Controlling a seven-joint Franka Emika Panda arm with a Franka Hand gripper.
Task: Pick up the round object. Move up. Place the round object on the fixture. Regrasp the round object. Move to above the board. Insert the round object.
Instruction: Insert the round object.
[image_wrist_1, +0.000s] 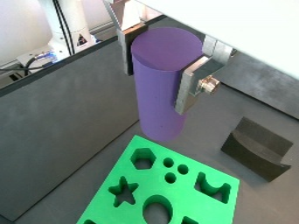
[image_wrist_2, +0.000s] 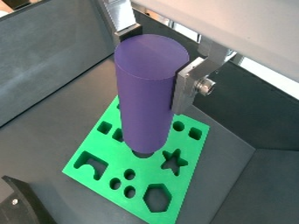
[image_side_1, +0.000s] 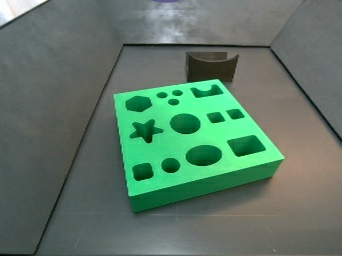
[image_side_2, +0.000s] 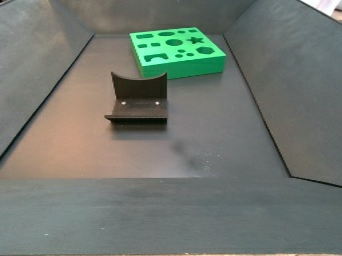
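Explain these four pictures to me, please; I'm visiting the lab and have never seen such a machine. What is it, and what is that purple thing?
It is a robot arm with a two-finger tool. Two pictures come from cameras on its wrist, looking down past the tool; two come from cameras fixed beside the dark tray. The tool's silver fingers clamp a purple cylinder, the round object, upright in the air above the board, a green block with shaped holes. Nearby on the floor stands the fixture, a small dark notched block. Neither side view shows the tool itself, since it hangs above their frames.
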